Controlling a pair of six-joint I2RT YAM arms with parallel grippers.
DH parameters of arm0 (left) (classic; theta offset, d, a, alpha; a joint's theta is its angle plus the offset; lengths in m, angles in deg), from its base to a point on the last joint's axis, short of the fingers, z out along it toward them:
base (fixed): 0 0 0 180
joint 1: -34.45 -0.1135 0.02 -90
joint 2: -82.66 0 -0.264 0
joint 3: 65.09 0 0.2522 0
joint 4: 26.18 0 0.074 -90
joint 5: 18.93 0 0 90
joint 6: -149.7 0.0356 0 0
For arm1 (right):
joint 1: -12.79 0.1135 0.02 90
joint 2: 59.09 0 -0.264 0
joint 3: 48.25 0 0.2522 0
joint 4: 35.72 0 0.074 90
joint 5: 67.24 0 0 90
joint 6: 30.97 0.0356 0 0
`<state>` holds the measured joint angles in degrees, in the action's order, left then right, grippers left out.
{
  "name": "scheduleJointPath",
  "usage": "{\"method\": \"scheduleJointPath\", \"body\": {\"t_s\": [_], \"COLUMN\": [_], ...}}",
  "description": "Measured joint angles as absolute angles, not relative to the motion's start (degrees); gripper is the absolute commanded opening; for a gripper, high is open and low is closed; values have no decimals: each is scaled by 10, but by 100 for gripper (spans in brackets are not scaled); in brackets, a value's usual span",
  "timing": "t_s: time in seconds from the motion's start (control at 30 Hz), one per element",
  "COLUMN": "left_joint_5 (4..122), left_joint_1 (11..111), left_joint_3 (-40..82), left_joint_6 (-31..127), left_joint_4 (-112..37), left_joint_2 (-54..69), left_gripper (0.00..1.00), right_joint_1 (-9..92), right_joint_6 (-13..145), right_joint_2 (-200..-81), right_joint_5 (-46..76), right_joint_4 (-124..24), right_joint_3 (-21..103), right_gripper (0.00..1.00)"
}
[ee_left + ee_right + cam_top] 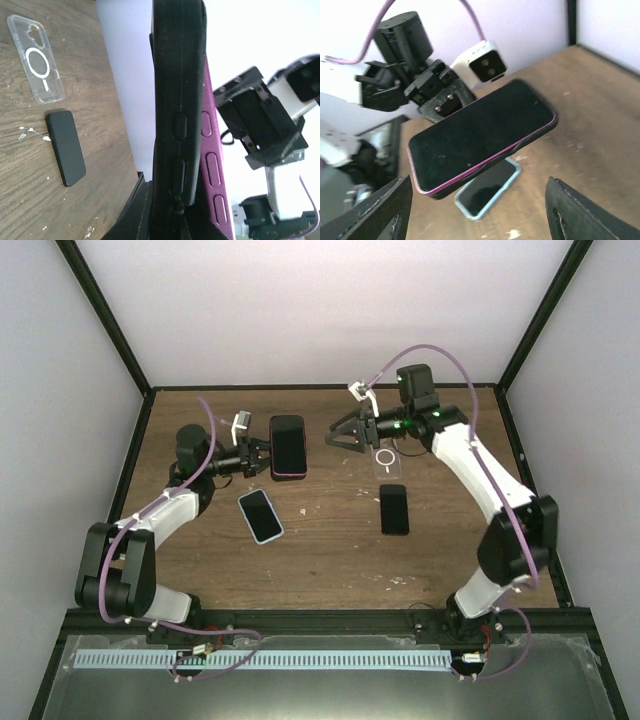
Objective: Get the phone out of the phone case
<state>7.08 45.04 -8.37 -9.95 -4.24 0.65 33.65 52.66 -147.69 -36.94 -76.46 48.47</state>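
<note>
A phone with a magenta rim (pixel 287 447) sits in a black case and is held off the table at the back left. My left gripper (pixel 262 454) is shut on its left long edge. In the left wrist view my jaws (pixel 175 212) pinch the black case (pixel 177 100), and the magenta edge (pixel 213 165) stands slightly apart from it. My right gripper (pixel 335 436) is open just right of the phone, not touching it. In the right wrist view the phone (pixel 480 137) hangs beyond my wide-open fingers (pixel 375 212), with the black case peeling off its lower edge.
A phone in a light blue case (pixel 260 515) lies on the table below the held phone and shows in the right wrist view (pixel 487 187). A clear case (pixel 387 461) and a bare black phone (pixel 394 508) lie centre right; both show in the left wrist view, the case (pixel 37 60) and the phone (pixel 66 147).
</note>
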Motion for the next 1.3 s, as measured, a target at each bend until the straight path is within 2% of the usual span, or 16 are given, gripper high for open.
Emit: {"method": "scheduleJointPath", "body": {"t_s": [0.23,0.47,0.7,0.97,1.3], "left_joint_5": [103,125,129,130,130], "left_joint_1": [445,442,442,442,442], "left_joint_3": [-78,-72,-66,-65,-65], "left_joint_6": [-123,-138,-138,-138,-136], "left_joint_4": [-111,-150,-165,-172,-179], "left_joint_2": [4,-1,-1,-1,7], "left_gripper": [0,0,0,0,0], "right_joint_1": [423,517,582,609,629], "right_joint_6": [397,282,207,158,97], "right_joint_2": [-1392,-1381,-1378,-1378,-1379], "right_joint_5": [-144,4,81,138,204], "right_joint_4": [-686,-633,-593,-549,-489], "right_joint_3": [399,344,308,291,252], "right_gripper": [62,57,52,41,40]}}
